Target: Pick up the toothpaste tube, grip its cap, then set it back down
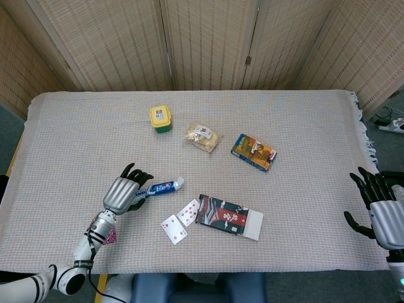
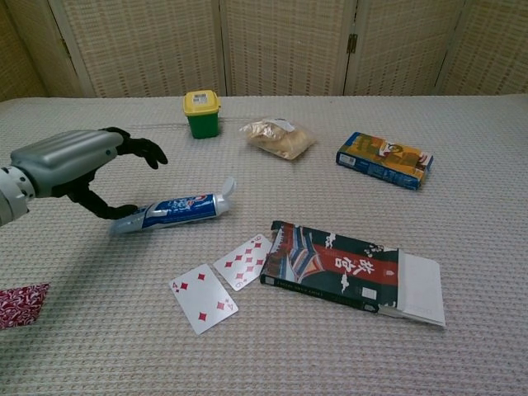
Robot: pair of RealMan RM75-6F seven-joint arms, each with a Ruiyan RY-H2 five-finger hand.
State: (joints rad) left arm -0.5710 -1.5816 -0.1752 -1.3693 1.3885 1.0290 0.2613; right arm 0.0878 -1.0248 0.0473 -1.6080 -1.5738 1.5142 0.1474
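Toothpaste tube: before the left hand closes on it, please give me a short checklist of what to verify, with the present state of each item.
1. Left hand open, fingers apart, holding nothing: ok.
2. Left hand placed over the flat tail end of the toothpaste tube: ok in both views.
3. Thumb tip already touching the tube: cannot tell.
4. Tube lies flat on the table, not lifted: ok.
5. Cap free, pointing away from the hand: ok.
6. Playing cards lie apart from the tube, not in the way of the grasp: ok.
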